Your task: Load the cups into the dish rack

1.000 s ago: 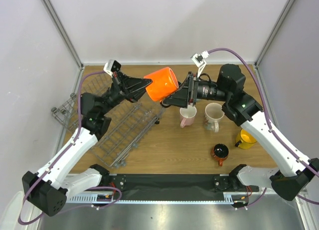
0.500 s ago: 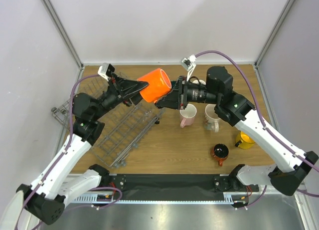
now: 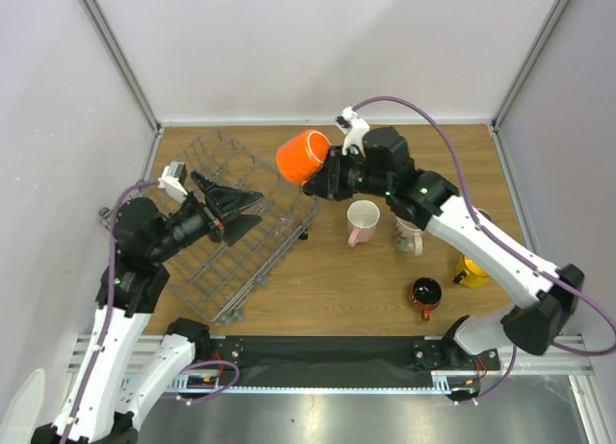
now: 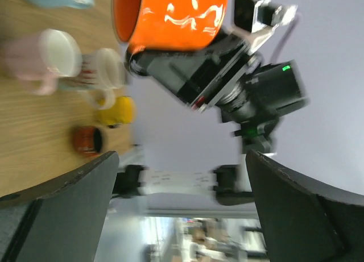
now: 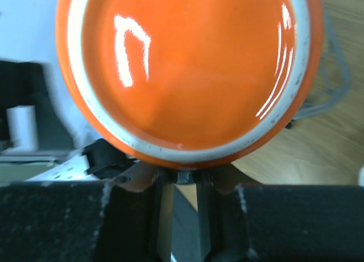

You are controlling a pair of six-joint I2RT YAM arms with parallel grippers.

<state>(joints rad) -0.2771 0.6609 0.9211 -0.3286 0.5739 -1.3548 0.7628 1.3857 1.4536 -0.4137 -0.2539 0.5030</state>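
The right claw (image 3: 325, 177) is clamped on the orange mug (image 3: 303, 157) and holds it in the air over the far right corner of the dish rack (image 3: 269, 256), near the middle of the tabletop's (image 3: 337, 280) far edge. The left claw (image 3: 239, 209) hangs over the rack with its jaws spread and nothing between them.

The mug's long axis lies closer to level than upright. Its mouth points toward the tabletop's left edge and its base faces the holding wrist. I cannot see the handle.

To place it well, I would roll the wrist until the mouth faces down. Then lower slowly between prongs, clear of the left claw, and release only once the rim sits on wire.
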